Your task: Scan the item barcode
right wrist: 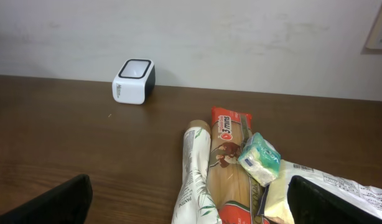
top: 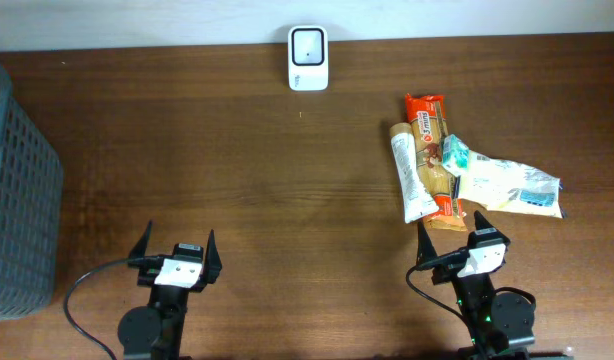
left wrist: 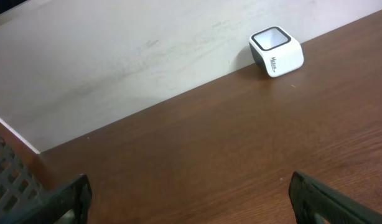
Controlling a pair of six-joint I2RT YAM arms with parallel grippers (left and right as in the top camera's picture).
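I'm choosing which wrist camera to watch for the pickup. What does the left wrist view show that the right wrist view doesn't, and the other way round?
Only the left wrist view shows a corner of the grey basket, at its lower left. Only the right wrist view shows the pile of items: a white tube, a red pasta packet, a small teal pack on top, and a pale bag at the right. Both show the white scanner standing against the wall on the brown table.
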